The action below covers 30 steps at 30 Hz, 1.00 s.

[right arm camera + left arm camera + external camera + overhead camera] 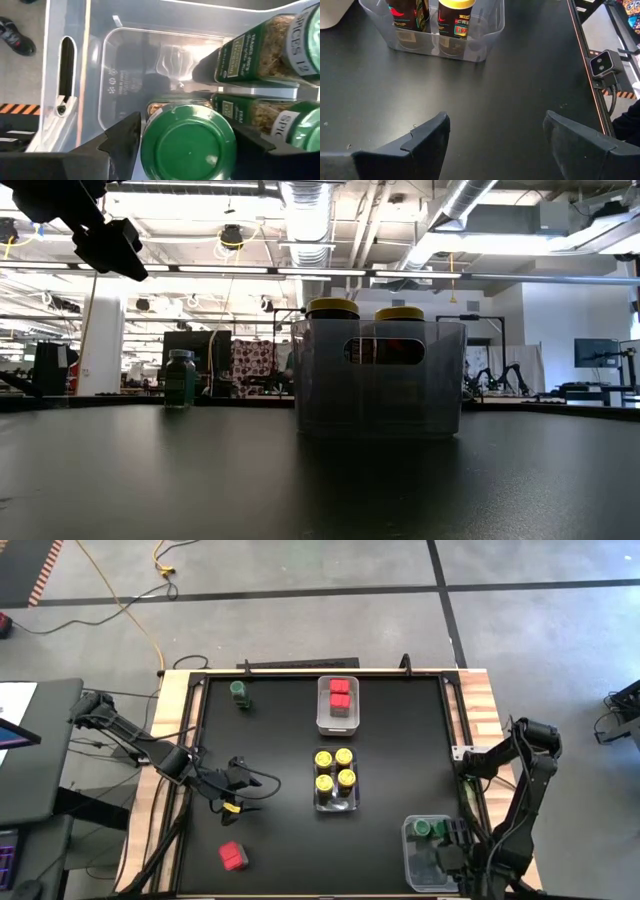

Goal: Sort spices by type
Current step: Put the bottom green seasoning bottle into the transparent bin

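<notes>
On a black counter [280, 740], the left gripper [238, 780] hovers with jaws released, holding nothing. The right gripper [185, 145], inside a clear bin [412, 862] at the near right corner, grasps a green-lidded jar [187, 142]. Yellow-lidded jars [334, 770] fill the middle bin [334, 806].

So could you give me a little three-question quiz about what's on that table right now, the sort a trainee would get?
1. True or false: the middle bin holds four yellow-lidded jars.
2. Which spices are outside any bin? A) one red container and one green-lidded jar B) two yellow-lidded jars C) none
3. Fill in: the right gripper has its fingers on either side of a ___-lidded jar inside the corner bin.

Key
1. True.
2. A: the red container lies near the front edge, beyond the open, empty left gripper; the green-lidded jar stands at the far left.
3. Green. The far bin holds the red ones.
</notes>
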Tool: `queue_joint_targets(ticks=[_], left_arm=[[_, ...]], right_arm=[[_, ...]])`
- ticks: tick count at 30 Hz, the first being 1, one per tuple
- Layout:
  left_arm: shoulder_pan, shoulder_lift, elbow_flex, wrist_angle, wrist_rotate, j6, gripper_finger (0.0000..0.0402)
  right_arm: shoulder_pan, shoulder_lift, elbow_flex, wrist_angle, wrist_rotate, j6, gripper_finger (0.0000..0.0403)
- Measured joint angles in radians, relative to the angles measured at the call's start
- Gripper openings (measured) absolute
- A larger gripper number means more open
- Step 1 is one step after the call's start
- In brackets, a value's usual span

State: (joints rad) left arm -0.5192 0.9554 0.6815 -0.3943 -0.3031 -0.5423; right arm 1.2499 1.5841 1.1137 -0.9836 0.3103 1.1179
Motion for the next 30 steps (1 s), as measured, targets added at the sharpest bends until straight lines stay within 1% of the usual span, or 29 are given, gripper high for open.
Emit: queue_joint_targets(ticks=[15,19,30], left_arm=[[0.000,0.000,0.000,0.000,0.000,0.000,0.0308],[0.000,0.000,0.000,0.000,0.000,0.000,0.0308],[0.000,0.000,0.000,0.000,0.000,0.000,0.0308]], right_arm=[[0.000,0.000,0.004,-0.018,0.002,0.017,0.0270],[0.000,0.000,0.004,-0.031,0.003,0.051,0.0270],[0.000,0.000,0.004,-0.030,0.004,0.053,0.0270]])
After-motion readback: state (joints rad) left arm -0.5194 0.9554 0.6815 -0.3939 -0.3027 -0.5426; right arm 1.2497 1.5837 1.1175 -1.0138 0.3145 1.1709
